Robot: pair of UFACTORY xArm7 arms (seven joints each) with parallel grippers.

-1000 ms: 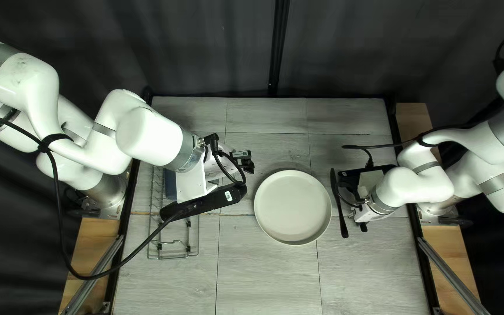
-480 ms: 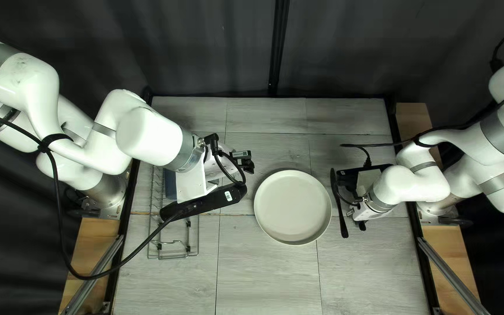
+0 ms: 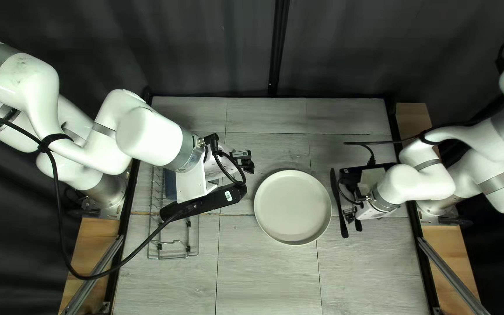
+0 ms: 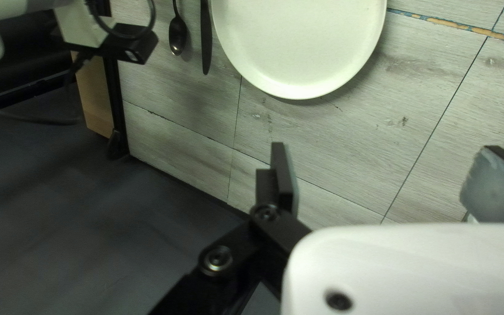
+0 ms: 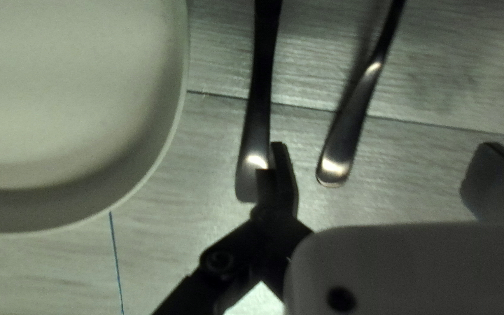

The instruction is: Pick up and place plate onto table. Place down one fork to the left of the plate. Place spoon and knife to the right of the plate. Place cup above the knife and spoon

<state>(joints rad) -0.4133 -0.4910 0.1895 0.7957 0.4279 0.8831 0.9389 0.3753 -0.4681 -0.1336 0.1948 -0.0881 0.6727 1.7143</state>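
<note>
My left gripper (image 3: 243,162) hangs above the table left of the white plate (image 3: 293,207). Its wrist view shows the left gripper (image 4: 383,181) open and empty, with the plate (image 4: 304,41), knife (image 4: 206,41) and spoon (image 4: 177,35) lying ahead of it. Right of the plate, my right gripper (image 3: 354,214) is low beside the dark knife (image 3: 339,204). In the right wrist view the right gripper (image 5: 383,178) stands open; the spoon handle (image 5: 348,128) lies ahead between its fingers, and one finger overlaps the knife handle (image 5: 258,128). No fork or cup is visible.
A wire rack (image 3: 198,236) stands at the table's left, partly under my left arm, with a blue-grey item (image 3: 170,185) in it. My right arm's black camera and cable hang over the far end of the cutlery.
My right hand has shifted a little to the right and turned slightly, uncovering more of its front end. The left arm, plate and knife are unmoved.
</note>
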